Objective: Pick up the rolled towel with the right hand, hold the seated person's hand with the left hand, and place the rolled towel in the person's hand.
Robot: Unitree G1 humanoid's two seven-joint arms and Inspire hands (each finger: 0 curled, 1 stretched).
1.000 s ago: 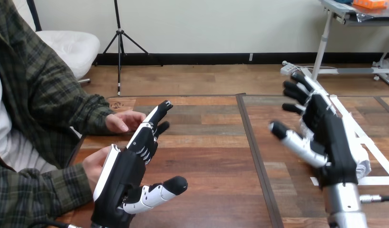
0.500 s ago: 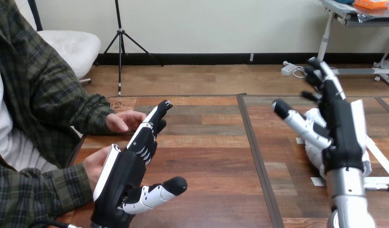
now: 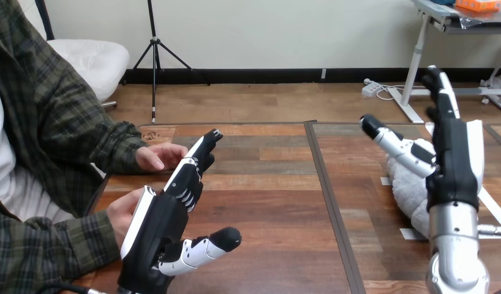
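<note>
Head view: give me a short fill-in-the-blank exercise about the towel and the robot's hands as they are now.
1. The rolled towel lying on the table is ____ in colour.
2. The robot hand held up in front of it is the robot's ____ one.
3. The left hand, fingers straight, closes on ____.
4. The person's hand beside the left hand's back is at the view's ____ side.
Missing words: white; right; nothing; left.
</note>
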